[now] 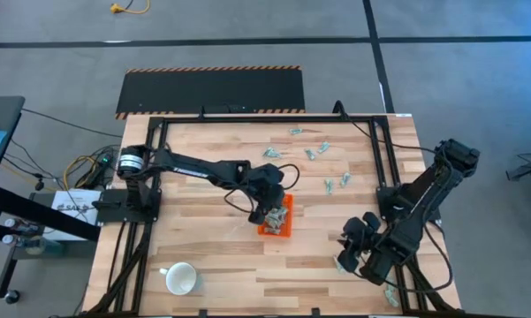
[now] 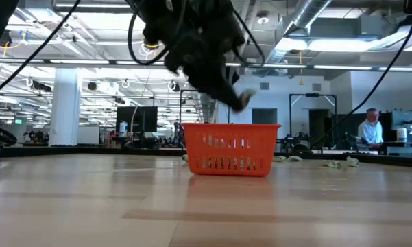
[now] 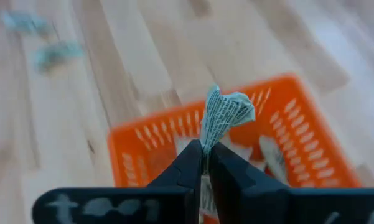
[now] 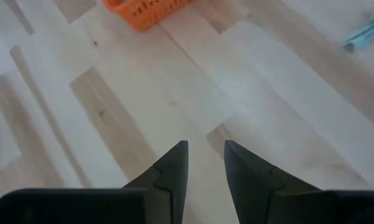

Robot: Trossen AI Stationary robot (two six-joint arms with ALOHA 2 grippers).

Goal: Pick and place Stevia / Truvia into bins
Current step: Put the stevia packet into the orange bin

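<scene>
A green and white sachet point(image 3: 223, 115) is pinched tight between the fingers point(image 3: 190, 163) of the left gripper point(image 3: 205, 163). The paper sticks up above the fingertips, crumpled at the top. It hangs in the air right over the orange bin point(image 1: 278, 218), not touching it. A few sachets already lie inside the bin. The bin sits near the middle of the wooden worktop point(image 1: 212, 256).

More loose sachets point(image 1: 311, 148) lie scattered on the worktop behind the bin, toward the far right side.

The right gripper point(image 4: 205, 158) waits low over bare wood near the front right corner, well apart from the bin. Its fingers are partly apart and hold nothing.

A white mug point(image 1: 180, 279) lies near the front left.
</scene>
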